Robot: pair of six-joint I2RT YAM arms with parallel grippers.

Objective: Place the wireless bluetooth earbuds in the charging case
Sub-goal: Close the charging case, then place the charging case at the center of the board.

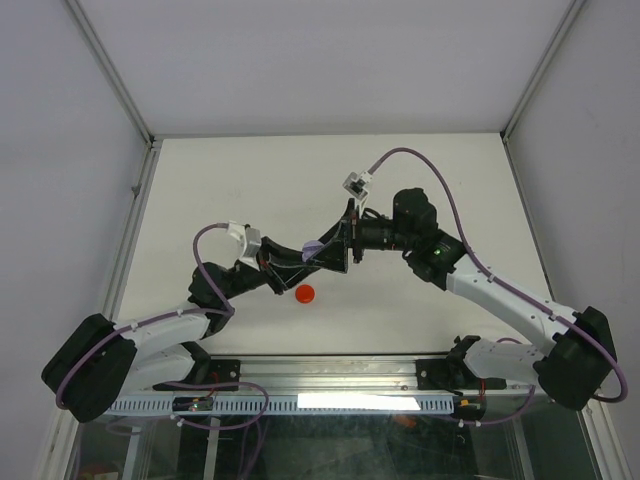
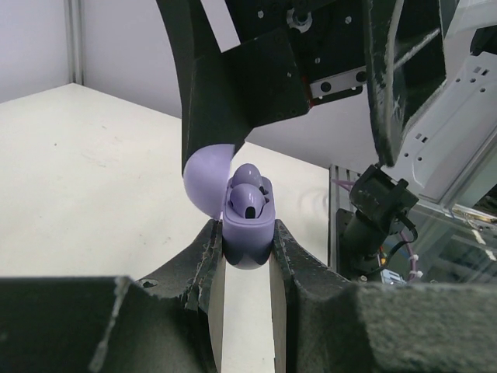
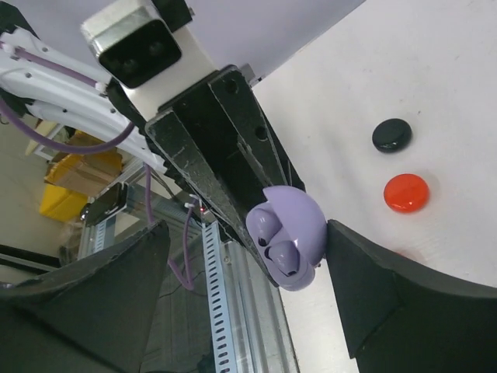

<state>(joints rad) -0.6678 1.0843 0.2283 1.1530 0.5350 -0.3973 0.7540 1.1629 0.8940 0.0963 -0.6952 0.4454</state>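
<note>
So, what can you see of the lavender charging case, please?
The charging case is smooth, glossy lavender plastic. Its lid is swung open, and two lavender earbuds sit in its wells. The left gripper clamps its lower body from both sides, holding it up off the table. The right gripper stands open around it.

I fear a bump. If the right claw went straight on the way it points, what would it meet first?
Probably the open lavender charging case, gripped by the left claw: it lies straight ahead between the right claw's open fingers, though depth is unclear.
</note>
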